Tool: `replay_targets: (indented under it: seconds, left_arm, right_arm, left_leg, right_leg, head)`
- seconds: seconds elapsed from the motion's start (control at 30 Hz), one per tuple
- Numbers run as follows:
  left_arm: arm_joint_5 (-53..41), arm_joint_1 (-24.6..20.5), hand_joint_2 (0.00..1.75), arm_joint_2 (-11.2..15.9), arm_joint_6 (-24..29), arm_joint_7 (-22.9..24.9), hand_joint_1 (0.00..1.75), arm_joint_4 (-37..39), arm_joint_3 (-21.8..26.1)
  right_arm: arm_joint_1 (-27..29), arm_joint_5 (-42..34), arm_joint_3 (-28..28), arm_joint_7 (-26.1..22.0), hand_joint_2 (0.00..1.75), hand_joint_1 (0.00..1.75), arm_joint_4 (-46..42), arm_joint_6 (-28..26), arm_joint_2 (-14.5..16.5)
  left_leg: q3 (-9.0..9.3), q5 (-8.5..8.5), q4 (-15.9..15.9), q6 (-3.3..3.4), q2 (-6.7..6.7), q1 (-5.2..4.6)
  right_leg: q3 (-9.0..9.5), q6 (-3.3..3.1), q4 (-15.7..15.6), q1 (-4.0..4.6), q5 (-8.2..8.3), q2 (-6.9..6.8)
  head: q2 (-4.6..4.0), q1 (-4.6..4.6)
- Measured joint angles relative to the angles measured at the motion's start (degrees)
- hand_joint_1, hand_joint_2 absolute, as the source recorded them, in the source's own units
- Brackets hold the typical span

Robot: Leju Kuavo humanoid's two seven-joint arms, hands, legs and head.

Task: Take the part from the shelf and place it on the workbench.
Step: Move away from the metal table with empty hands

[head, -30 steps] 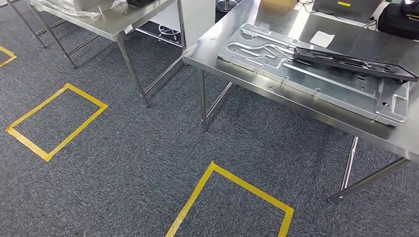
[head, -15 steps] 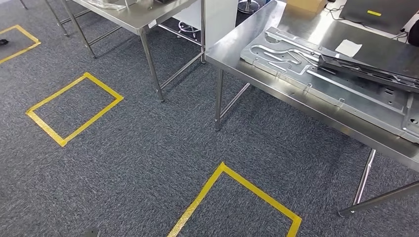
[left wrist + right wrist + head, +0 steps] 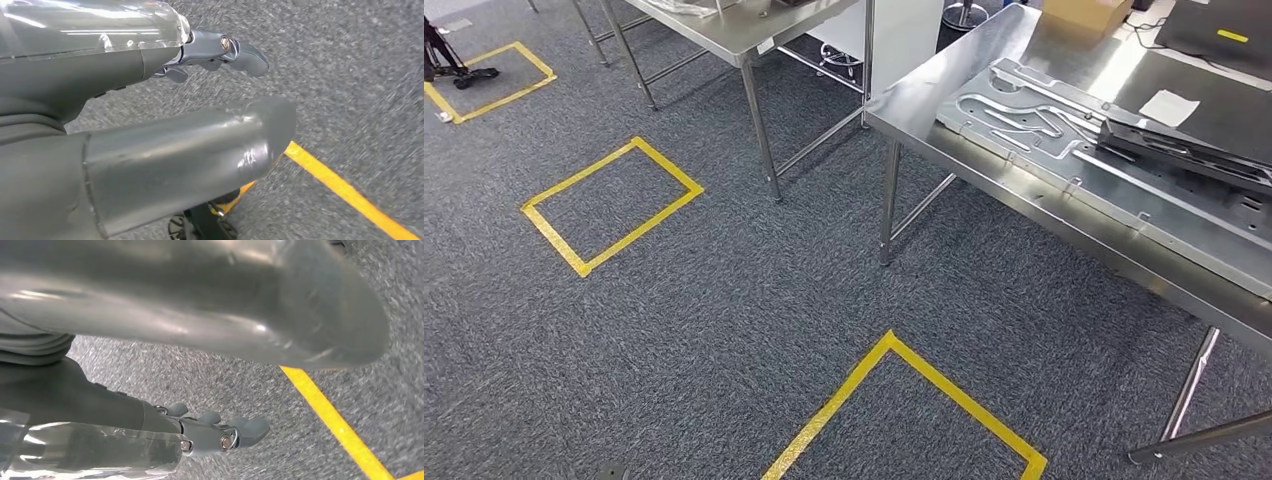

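Note:
The steel workbench [image 3: 924,95] stands at the upper right of the head view. On it lies a large stamped metal plate [image 3: 1044,135] with a long black part [image 3: 1184,150] resting across its far side. My left hand [image 3: 115,70] hangs over grey carpet, its thumb and fingers [image 3: 240,50] apart with nothing between them. Over the carpet on the other side, my right hand [image 3: 100,405] hangs the same way, fingers [image 3: 240,432] spread and holding nothing. A yellow tape line runs on the floor beyond each hand.
A second steel table [image 3: 754,35] stands behind and left of the workbench. Yellow tape squares [image 3: 664,165] [image 3: 954,385] mark the carpet. A cardboard box [image 3: 1086,12] and a white paper [image 3: 1169,107] sit on the workbench. A dark stand [image 3: 449,60] occupies the far-left square.
The whole picture has shifted: my view has swung left, so the workbench and tape squares slid toward the right. A far-left tape square with a dark stand has come into view.

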Motion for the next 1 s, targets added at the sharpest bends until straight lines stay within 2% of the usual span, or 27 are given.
replay_targets:
  seconds: [0.03, 0.07, 0.13, 0.17, 0.23, 0.3, 0.33, 0.37, 0.4, 0.43, 0.47, 0.5, 0.53, 0.57, 0.63, 0.7, 0.77, 0.83, 0.87, 0.9, 0.93, 1.0]
  left_arm:
    - [-0.3, -0.3, 0.00, 0.0, 0.0, 0.3, 0.00, 0.0, -0.1]
    - [-0.6, -0.4, 0.00, 0.0, 0.1, 0.6, 0.00, 0.0, -0.2]
    - [-0.8, -0.3, 0.00, -0.1, 0.1, 1.0, 0.00, 0.1, -0.3]
    - [-0.9, -0.2, 0.00, -0.1, 0.1, 1.2, 0.00, 0.1, -0.3]
    - [-1.1, -0.1, 0.00, -0.2, 0.2, 1.9, 0.00, 0.2, -0.5]
    - [-1.3, 0.0, 0.00, -0.2, 0.3, 3.1, 0.00, 0.2, -0.6]
    - [-1.3, 0.2, 0.00, -0.2, 0.3, 3.6, 0.00, 0.3, -0.6]
    - [-1.4, 0.5, 0.00, -0.2, 0.3, 4.1, 0.00, 0.3, -0.6]
    - [-1.4, 0.7, 0.00, -0.3, 0.3, 4.4, 0.00, 0.3, -0.6]
    - [-1.4, 0.8, 0.00, -0.3, 0.3, 4.5, 0.00, 0.4, -0.6]
    - [-1.4, 0.9, 0.00, -0.3, 0.3, 4.6, 0.00, 0.4, -0.6]
    - [-1.4, 0.9, 0.00, -0.4, 0.3, 4.6, 0.00, 0.4, -0.6]
    - [-1.4, 0.9, 0.00, -0.4, 0.3, 4.6, 0.00, 0.4, -0.6]
    - [-1.4, 0.9, 0.00, -0.4, 0.3, 4.6, 0.00, 0.4, -0.6]
    - [-1.4, 1.0, 0.00, -0.4, 0.3, 4.6, 0.00, 0.4, -0.6]
    - [-1.4, 1.2, 0.00, -0.4, 0.3, 4.7, 0.00, 0.5, -0.6]
    - [-1.4, 1.1, 0.00, -0.3, 0.4, 4.6, 0.00, 0.5, -0.6]
    - [-1.3, 1.0, 0.00, -0.3, 0.4, 4.3, 0.00, 0.5, -0.6]
    - [-1.3, 1.1, 0.00, -0.3, 0.5, 4.2, 0.00, 0.5, -0.6]
    - [-1.3, 1.2, 0.00, -0.3, 0.5, 4.0, 0.00, 0.5, -0.6]
    - [-1.2, 1.3, 0.00, -0.3, 0.4, 3.9, 0.00, 0.5, -0.6]
    - [-1.2, 1.2, 0.00, -0.2, 0.4, 4.0, 0.00, 0.5, -0.6]
  right_arm:
    - [0.0, 0.3, 0.1, 0.3, 0.00, 0.00, 0.0, 0.2, 0.0]
    - [-0.1, 0.5, 0.3, 0.6, 0.00, 0.00, 0.0, 0.4, 0.0]
    - [-0.3, 0.7, 0.6, 0.8, 0.00, 0.00, 0.0, 0.6, 0.1]
    - [-0.4, 0.9, 0.8, 0.9, 0.00, 0.00, 0.0, 0.8, 0.1]
    - [-0.3, 1.1, 1.1, 1.3, 0.00, 0.00, 0.2, 1.4, 0.3]
    - [-0.1, 1.1, 1.3, 2.0, 0.00, 0.00, 0.4, 2.0, 0.5]
    - [0.0, 1.0, 1.3, 2.4, 0.00, 0.00, 0.4, 2.3, 0.6]
    - [0.0, 0.9, 1.3, 2.8, 0.00, 0.00, 0.5, 2.4, 0.8]
    - [0.1, 0.8, 1.3, 3.2, 0.00, 0.00, 0.5, 2.5, 0.9]
    - [0.2, 0.8, 1.3, 3.5, 0.00, 0.00, 0.5, 2.5, 0.9]
    - [0.2, 0.8, 1.3, 3.7, 0.00, 0.00, 0.5, 2.5, 1.0]
    - [0.3, 0.8, 1.3, 3.8, 0.00, 0.00, 0.5, 2.5, 1.0]
    - [0.3, 0.8, 1.3, 3.9, 0.00, 0.00, 0.5, 2.5, 1.0]
    - [0.2, 0.8, 1.3, 3.9, 0.00, 0.00, 0.5, 2.5, 1.0]
    - [0.1, 0.8, 1.3, 3.9, 0.00, 0.00, 0.5, 2.6, 1.1]
    - [0.1, 0.8, 1.3, 3.9, 0.00, 0.00, 0.5, 2.6, 1.3]
    - [0.2, 0.8, 1.3, 3.9, 0.00, 0.00, 0.5, 2.6, 1.4]
    - [0.4, 0.7, 1.3, 3.9, 0.00, 0.00, 0.5, 2.6, 1.4]
    - [0.4, 0.6, 1.2, 3.9, 0.00, 0.00, 0.5, 2.6, 1.4]
    - [0.4, 0.5, 1.2, 3.9, 0.00, 0.00, 0.5, 2.6, 1.4]
    - [0.4, 0.4, 1.2, 3.9, 0.00, 0.00, 0.5, 2.7, 1.4]
    - [0.3, 0.4, 1.2, 4.2, 0.00, 0.00, 0.5, 3.1, 1.4]
  left_leg:
    - [0.89, 0.36, -1.9, 0.33, 0.41, -0.15]
    - [0.99, 0.24, -2.5, 0.68, 0.44, -0.32]
    - [0.86, 0.62, -2.8, 1.43, -0.34, -0.25]
    - [0.88, 0.85, -3.1, 1.85, -0.65, -0.15]
    - [0.90, 1.29, -3.5, 2.54, -1.23, 0.06]
    - [0.63, 1.43, -3.5, 2.76, -1.95, 0.01]
    - [0.55, 1.45, -3.5, 2.78, -2.39, -0.01]
    - [0.52, 1.46, -3.4, 2.78, -2.87, -0.02]
    - [0.55, 1.46, -3.4, 2.76, -3.42, -0.02]
    - [0.61, 1.45, -3.3, 2.71, -3.99, -0.02]
    - [0.63, 1.44, -3.2, 2.60, -4.54, 0.00]
    - [0.56, 1.42, -3.1, 2.38, -5.04, -0.07]
    - [0.42, 1.45, -3.0, 2.06, -5.48, -0.10]
    - [0.26, 1.53, -3.0, 1.67, -5.90, -0.08]
    - [0.04, 1.75, -3.2, 0.85, -6.66, -0.01]
    - [-0.62, 0.74, -1.8, 0.32, -5.35, -0.01]
    - [-3.15, -2.59, 3.9, -0.01, -3.12, 0.04]
    - [-6.38, -5.76, 11.0, -0.35, -2.39, 0.15]
    - [-7.03, -5.99, 12.6, -0.47, -2.24, 0.19]
    - [-6.61, -5.16, 12.0, -0.51, -2.04, 0.22]
    - [-5.09, -3.47, 9.2, -0.48, -1.64, 0.22]
    - [-0.99, -0.44, 1.5, -0.14, 0.52, -0.01]
  right_leg:
    - [0.01, 0.28, 0.1, 0.15, -0.13, -0.35]
    - [0.01, 0.56, 0.2, 0.29, -0.18, -0.66]
    - [0.10, 1.14, 0.2, 0.23, -0.26, -0.95]
    - [-0.05, 1.48, 0.7, 0.13, -0.79, -0.43]
    - [-1.79, 2.06, 4.7, -0.14, -3.68, 1.48]
    - [-5.19, 2.30, 11.9, -0.28, -7.36, 2.77]
    - [-6.56, 2.34, 14.7, -0.31, -8.21, 2.94]
    - [-7.10, 2.32, 15.7, -0.33, -7.88, 3.02]
    - [-6.57, 2.23, 14.4, -0.36, -6.41, 3.17]
    - [-5.07, 2.07, 11.1, -0.41, -4.17, 3.52]
    - [-3.22, 1.82, 7.1, -0.48, -2.16, 4.42]
    - [-1.67, 1.59, 3.6, -0.52, -0.80, 5.43]
    - [-0.71, 1.38, 1.3, -0.49, -0.16, 6.20]
    - [-0.34, 1.17, 0.3, -0.42, -0.16, 6.66]
    - [-0.24, 0.63, 0.0, -0.38, 0.02, 5.95]
    - [0.07, -0.17, -0.7, -0.56, 0.40, 4.88]
    - [0.26, -0.72, -1.1, -0.52, 0.54, 3.63]
    - [0.20, -0.95, -1.0, -0.35, 0.44, 2.32]
    - [0.18, -0.98, -0.9, -0.29, 0.36, 1.70]
    - [0.19, -0.95, -0.8, -0.27, 0.25, 1.07]
    - [0.26, -0.86, -0.7, -0.25, 0.09, 0.49]
    - [0.46, -0.43, -0.3, -0.05, -0.38, -0.68]
  head:
    - [0.00, 0.09]
    - [0.00, 0.17]
    - [0.00, 0.29]
    - [0.00, 0.37]
    - [0.00, 0.62]
    - [0.00, 0.80]
    - [0.00, 0.81]
    - [0.00, 0.83]
    - [0.00, 0.82]
    - [0.00, 0.83]
    - [0.00, 0.83]
    - [0.00, 0.79]
    - [0.00, 0.79]
    - [0.00, 0.78]
    - [0.00, 0.78]
    - [0.00, 0.57]
    - [0.00, 0.21]
    - [0.00, 0.04]
    - [0.00, 0.04]
    - [0.00, 0.03]
    - [0.00, 0.03]
    - [0.00, 0.00]
